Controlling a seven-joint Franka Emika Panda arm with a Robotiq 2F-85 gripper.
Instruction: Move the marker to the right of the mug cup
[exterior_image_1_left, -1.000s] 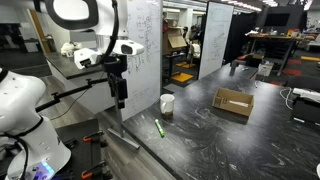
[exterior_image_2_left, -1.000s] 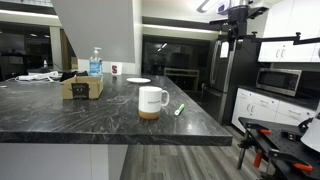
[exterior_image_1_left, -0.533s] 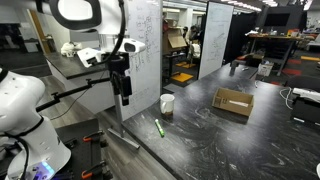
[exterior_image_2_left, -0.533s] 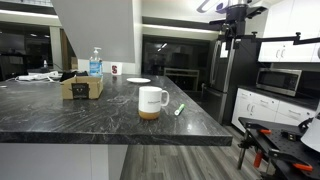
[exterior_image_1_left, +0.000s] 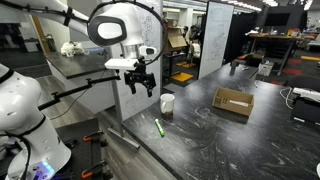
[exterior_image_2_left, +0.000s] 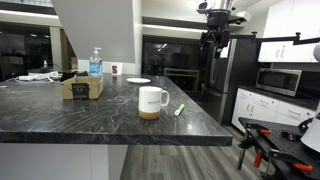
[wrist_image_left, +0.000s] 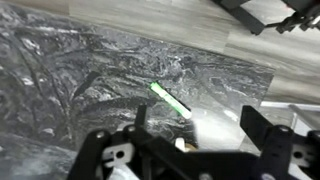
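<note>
- We see a long black, white-veined stone countertop (exterior_image_1_left: 235, 135) filling the foreground in both exterior views.
- Behind it we make out a white scribbled-on whiteboard panel (exterior_image_1_left: 150, 35) and a tall dark partition (exterior_image_1_left: 213, 40).
- We note grey wood-plank flooring (exterior_image_2_left: 170, 163), white lower cabinets (exterior_image_2_left: 255, 106) and a steel microwave (exterior_image_2_left: 277, 80).
- Ceiling strip lights (exterior_image_1_left: 243, 5) glow over the far workshop.

This is a kitchenette set inside a research lab or open office. A dark marbled stone counter (exterior_image_2_left: 60, 115) sits near a microwave (exterior_image_2_left: 278, 80) and carries a pump bottle (exterior_image_2_left: 95, 63). An exterior view shows a scribbled whiteboard (exterior_image_1_left: 156, 62), dark partition panels (exterior_image_1_left: 212, 40) and cluttered workbenches (exterior_image_1_left: 268, 42) beyond.
</note>
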